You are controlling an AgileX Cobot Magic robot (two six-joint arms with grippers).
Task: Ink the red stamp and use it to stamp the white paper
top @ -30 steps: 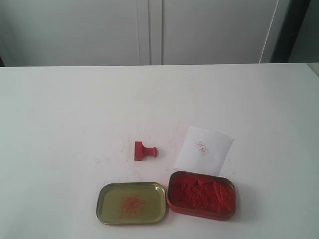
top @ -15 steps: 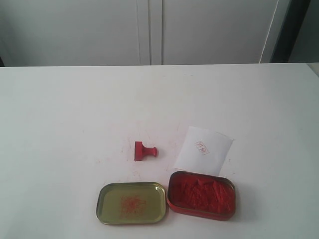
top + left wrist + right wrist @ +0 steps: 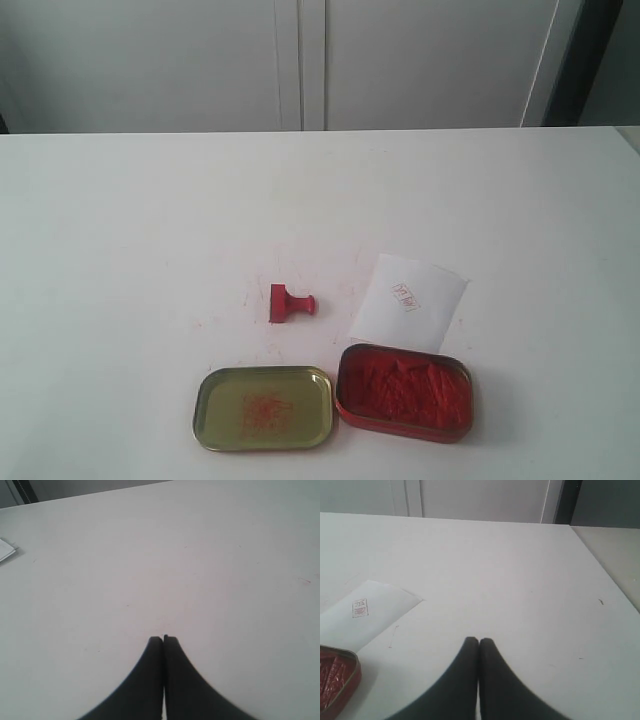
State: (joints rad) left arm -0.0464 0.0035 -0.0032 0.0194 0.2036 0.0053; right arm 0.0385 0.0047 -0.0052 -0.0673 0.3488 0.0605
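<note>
Since neither arm shows in the exterior view, the grippers are assessed from the wrist views. The left gripper (image 3: 163, 639) is seen with its jaws pressed together over the table, holding nothing. The right gripper (image 3: 479, 640) is likewise closed and empty.

Nearest in the exterior view, a gold lid (image 3: 264, 407) smeared with red and an open tin of red ink paste (image 3: 404, 392) are noted side by side, almost touching. Just behind the tin, the white paper (image 3: 408, 302) is found lying flat, with a small red imprint on it. Whether its near edge touches the tin cannot be told. To its left and apart from it, the red stamp (image 3: 291, 303) is found tipped on its side, its knobbed handle pointing toward the paper. Beyond, the white table (image 3: 120, 200) runs back to grey cabinet doors (image 3: 300, 60).

The stamp is judged light, rigid and probably smooth. A grip across the short handle, behind the knob, is advised, and the stamp must then be turned base-down. The paper is judged thin and liable to slide or lift with a sticky stamp.
</note>
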